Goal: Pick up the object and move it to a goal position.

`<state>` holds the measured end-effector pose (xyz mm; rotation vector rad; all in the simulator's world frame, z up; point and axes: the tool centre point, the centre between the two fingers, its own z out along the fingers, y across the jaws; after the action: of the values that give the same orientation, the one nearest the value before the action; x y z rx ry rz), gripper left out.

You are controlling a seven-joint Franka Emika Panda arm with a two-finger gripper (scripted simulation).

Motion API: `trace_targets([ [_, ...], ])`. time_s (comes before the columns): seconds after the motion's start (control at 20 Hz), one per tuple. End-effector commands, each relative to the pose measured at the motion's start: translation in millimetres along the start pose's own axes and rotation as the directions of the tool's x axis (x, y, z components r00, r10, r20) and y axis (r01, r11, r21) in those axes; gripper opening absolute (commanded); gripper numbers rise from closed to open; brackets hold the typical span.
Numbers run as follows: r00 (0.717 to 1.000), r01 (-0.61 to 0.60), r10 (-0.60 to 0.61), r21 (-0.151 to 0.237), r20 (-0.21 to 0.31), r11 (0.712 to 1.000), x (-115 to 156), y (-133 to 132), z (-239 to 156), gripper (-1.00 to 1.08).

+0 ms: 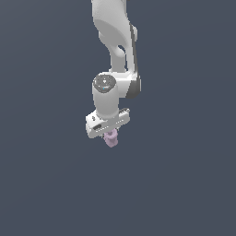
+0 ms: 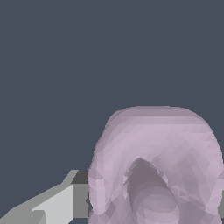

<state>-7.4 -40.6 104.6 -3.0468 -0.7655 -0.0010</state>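
Note:
The object (image 1: 111,138) is a small pale lilac-pink knobbly lump hanging just under the white hand of the arm in the exterior view. My gripper (image 1: 110,136) is shut on it, and most of the fingers are hidden behind the hand and the lump. In the wrist view the object (image 2: 157,162) fills much of the picture, very close to the camera. One grey-white finger (image 2: 57,205) presses against its side; the other finger shows only as a sliver at the right edge.
The white-grey arm (image 1: 115,41) comes down from the upper edge of the exterior view. All around it lies a plain dark blue-grey ground (image 1: 184,184) with no other objects or edges in sight.

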Motion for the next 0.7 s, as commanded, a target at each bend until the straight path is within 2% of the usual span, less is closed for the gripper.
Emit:
trace_targets([
  [0.0,1.0,0.001,-0.001,0.0,0.0,1.0,3,21,-7,-1.0],
  [0.3,1.0,0.001,-0.001,0.0,0.0,1.0,8,53,-17,-1.0],
  [0.65,1.0,0.001,-0.001,0.0,0.0,1.0,11,68,-22,-1.0],
])
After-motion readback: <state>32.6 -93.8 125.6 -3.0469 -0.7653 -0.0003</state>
